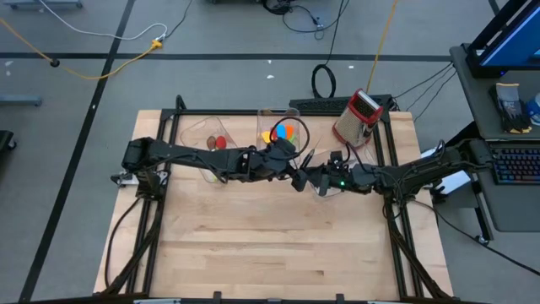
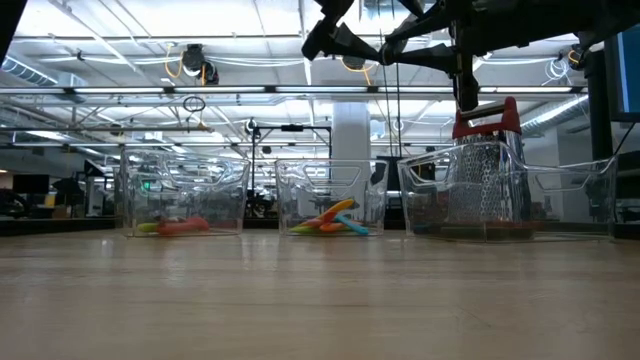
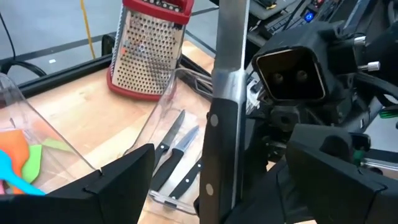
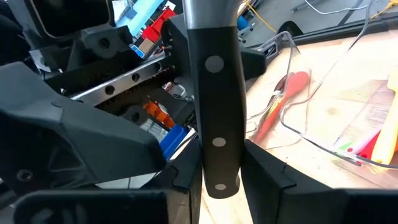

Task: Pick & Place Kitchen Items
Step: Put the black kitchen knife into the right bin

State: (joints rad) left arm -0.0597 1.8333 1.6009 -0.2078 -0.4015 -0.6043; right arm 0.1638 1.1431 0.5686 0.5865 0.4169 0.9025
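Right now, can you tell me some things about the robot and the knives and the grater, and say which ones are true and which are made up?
1. The right gripper is holding a black-handled knife. True.
2. The left gripper is shut tight on the knife. False: its fingers are open on either side of the handle.
3. The grater lies flat inside a bin. False: it stands on the table outside the bins.
4. More knives lie in a clear bin under the grippers. True.
5. The middle bin holds colourful spatulas. True.
6. Both arms rest at the table's near edge. False: they meet above the table near the bins.
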